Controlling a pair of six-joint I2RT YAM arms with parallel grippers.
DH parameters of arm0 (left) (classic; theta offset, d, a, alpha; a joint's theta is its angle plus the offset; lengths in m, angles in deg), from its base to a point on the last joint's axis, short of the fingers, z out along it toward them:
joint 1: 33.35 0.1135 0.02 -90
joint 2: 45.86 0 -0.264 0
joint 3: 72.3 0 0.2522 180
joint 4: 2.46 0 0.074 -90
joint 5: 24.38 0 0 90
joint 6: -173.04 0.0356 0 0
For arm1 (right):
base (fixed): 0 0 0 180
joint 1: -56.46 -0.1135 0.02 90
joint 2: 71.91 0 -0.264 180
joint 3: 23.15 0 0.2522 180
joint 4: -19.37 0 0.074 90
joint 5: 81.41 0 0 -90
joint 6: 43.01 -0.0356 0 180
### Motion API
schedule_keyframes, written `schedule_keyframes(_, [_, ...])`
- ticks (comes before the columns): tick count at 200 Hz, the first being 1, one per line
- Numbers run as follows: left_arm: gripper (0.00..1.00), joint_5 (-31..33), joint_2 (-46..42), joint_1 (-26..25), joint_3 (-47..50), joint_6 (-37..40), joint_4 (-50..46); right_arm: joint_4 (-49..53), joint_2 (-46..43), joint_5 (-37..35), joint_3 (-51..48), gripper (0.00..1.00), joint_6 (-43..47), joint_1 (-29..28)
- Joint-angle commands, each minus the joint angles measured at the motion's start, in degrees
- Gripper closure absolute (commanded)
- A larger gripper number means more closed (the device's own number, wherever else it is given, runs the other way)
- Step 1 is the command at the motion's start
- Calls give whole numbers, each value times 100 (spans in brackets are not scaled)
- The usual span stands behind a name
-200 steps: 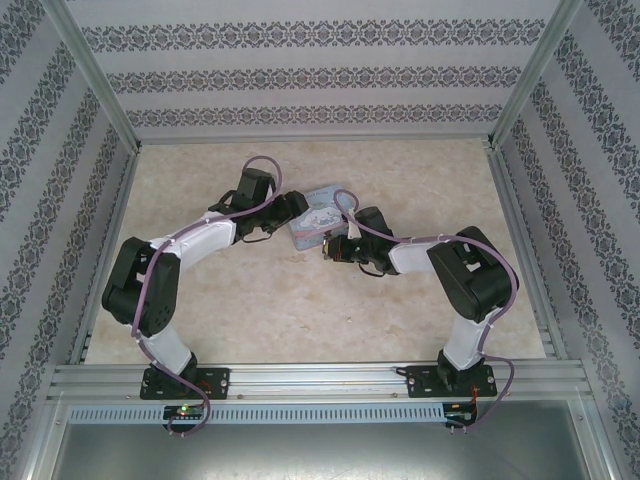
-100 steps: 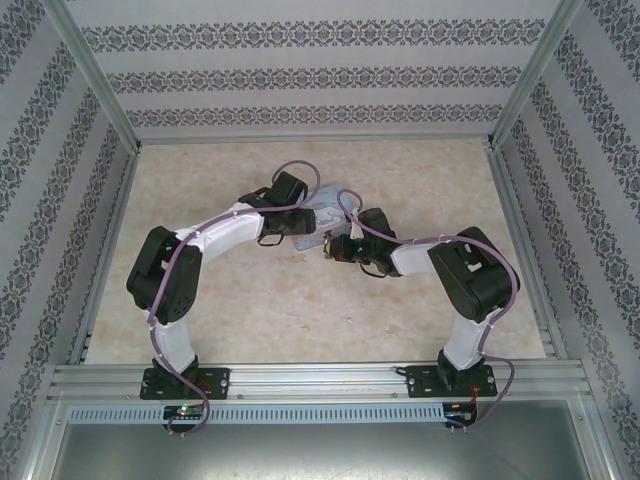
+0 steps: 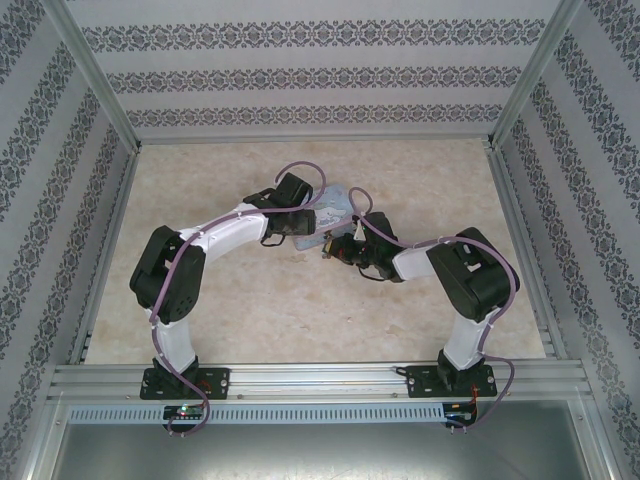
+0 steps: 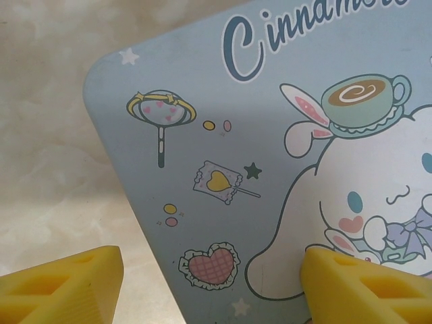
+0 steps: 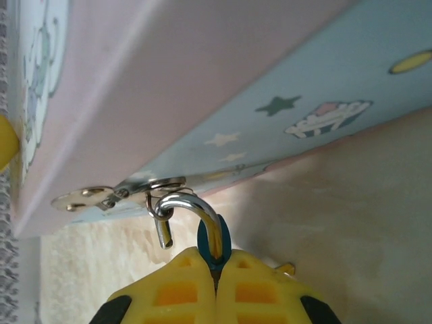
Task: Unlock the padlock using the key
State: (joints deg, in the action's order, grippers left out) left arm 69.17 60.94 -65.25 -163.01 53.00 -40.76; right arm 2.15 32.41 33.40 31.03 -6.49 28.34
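The padlock (image 5: 213, 244) shows as a sliver of teal body at the lower centre of the right wrist view, pinched between the closed yellow fingers of the right gripper (image 5: 216, 277). Its shackle (image 5: 196, 202) hooks through the hasp (image 5: 101, 196) of the light-blue tin (image 5: 324, 101). One leg hangs free, so it looks already sprung. Since a second ago the left gripper (image 4: 210, 287) has turned and come down lower over the tin, jaws apart and straddling a corner — probably to steady it.
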Motion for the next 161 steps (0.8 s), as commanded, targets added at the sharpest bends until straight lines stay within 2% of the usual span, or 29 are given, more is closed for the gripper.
schedule_keyframes(1, [30, 23, 310, -126, 312, 3, -361, -432, 223, -53, -112, 100, -836, -110])
schedule_keyframes(35, [30, -12, 328, -143, 412, -46, -335, -851, 334, -202, -131, 100, -1370, -176])
schedule_keyframes(75, [33, -2, 389, -143, 461, -46, -356, -980, 316, -394, -123, 100, -1585, -135])
schedule_keyframes(116, [34, -30, 451, -141, 470, -46, -377, -974, 309, -365, -90, 100, -1537, 155])
schedule_keyframes(161, [36, -17, 506, -148, 448, -19, -429, -724, 333, 38, 232, 100, -1196, 624])
